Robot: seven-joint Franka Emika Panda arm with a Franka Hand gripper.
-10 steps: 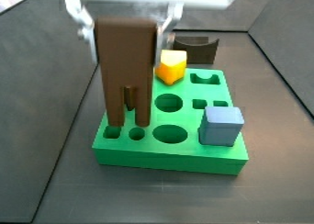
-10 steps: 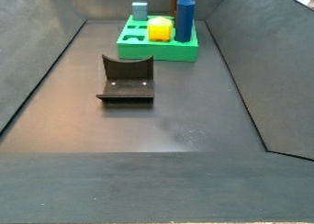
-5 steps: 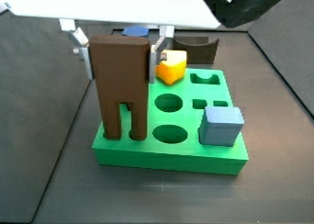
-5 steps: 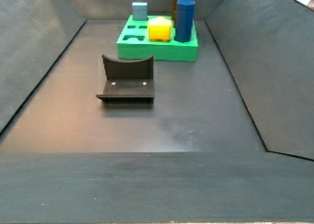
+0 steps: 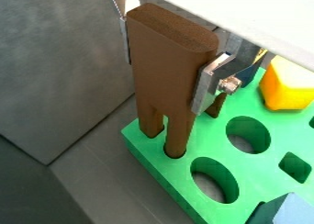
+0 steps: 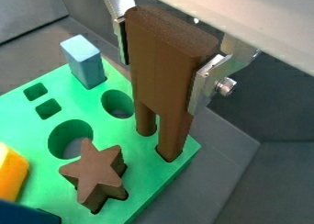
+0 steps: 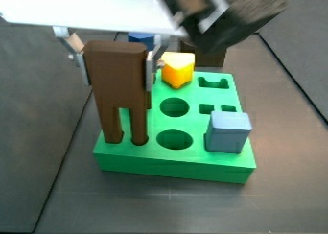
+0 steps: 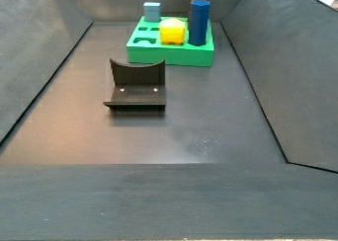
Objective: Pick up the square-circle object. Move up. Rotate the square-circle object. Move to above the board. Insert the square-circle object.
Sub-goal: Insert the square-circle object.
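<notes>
On the board's (image 7: 174, 159) near corner, the square-circle object (image 7: 117, 84) is standing upright, its two legs sitting down in holes in the green top. Flat silver fingers (image 6: 211, 78) are flanking its upper part, but I cannot tell whether they are pressing on it. Above it the gripper (image 5: 172, 46) is hanging over that corner. Nearby on the board are sitting a yellow block (image 7: 177, 71), a grey-blue cube (image 7: 229, 131) and a brown star block (image 6: 94, 172).
</notes>
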